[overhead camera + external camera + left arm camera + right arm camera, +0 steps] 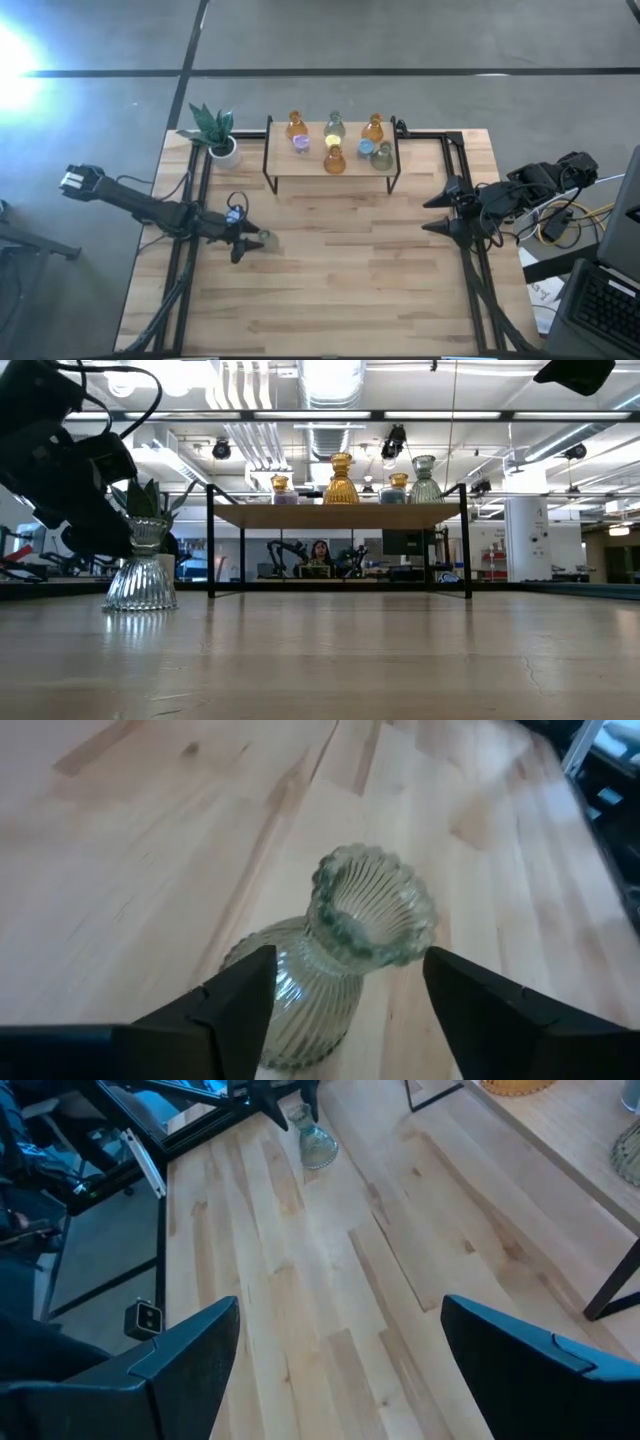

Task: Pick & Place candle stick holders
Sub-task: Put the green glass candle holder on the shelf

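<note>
The light wooden table (330, 280) carries a black-framed wooden shelf (300, 160) at its far edge, holding eight coloured glass candle stick holders (334, 158). Right gripper (432, 213) waits spread at the right. Left gripper (252, 243), fingers spread, brackets a clear ribbed glass holder (340, 960) upright on the table's left.

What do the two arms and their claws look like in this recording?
Both arms are black and slim-jointed. The left arm has a pale block at its base end, and a blue spot and looped dark cable near the left claw. The right arm is bulkier, trailing yellow and white cables; the right claw ends in two pointed fingers. Up close, the fingers are matte, angular wedges.
</note>
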Tool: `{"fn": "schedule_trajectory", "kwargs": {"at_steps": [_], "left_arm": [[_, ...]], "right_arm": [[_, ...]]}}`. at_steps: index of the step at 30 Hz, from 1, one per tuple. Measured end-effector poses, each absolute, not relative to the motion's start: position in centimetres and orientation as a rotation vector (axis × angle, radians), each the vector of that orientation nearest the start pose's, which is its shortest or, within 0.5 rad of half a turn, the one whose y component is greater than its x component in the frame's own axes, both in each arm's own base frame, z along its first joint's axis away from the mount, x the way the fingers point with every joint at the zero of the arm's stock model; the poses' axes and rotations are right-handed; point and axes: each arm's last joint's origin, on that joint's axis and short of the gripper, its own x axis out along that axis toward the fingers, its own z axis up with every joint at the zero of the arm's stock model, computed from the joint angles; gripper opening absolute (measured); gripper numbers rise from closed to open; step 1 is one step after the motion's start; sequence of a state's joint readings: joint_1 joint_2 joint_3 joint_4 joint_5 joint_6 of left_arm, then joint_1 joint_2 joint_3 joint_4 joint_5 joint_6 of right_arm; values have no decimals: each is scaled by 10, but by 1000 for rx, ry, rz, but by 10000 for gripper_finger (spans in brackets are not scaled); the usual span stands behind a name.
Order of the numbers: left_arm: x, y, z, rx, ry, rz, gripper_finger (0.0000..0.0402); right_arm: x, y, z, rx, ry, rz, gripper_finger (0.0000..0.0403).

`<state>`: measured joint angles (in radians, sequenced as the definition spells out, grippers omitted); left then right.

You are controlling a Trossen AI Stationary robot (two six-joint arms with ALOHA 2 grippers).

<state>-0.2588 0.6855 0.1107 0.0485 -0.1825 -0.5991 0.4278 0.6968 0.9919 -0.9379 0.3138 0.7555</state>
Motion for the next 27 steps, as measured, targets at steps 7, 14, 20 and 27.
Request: {"fn": "schedule_trajectory", "kwargs": {"at_steps": [7,14,20,27], "left_arm": [[136,-29,134,-310,543,98,270],[143,-30,135,-229,504,97,268],[149,-32,131,-204,501,76,261],[159,-35,133,-211,436,62,236]], "right_arm": [[104,38,344,499,603,-120,350],[104,38,344,499,603,-120,343],[104,38,344,499,603,-120,343],[105,38,344,499,603,-120,349]]}}
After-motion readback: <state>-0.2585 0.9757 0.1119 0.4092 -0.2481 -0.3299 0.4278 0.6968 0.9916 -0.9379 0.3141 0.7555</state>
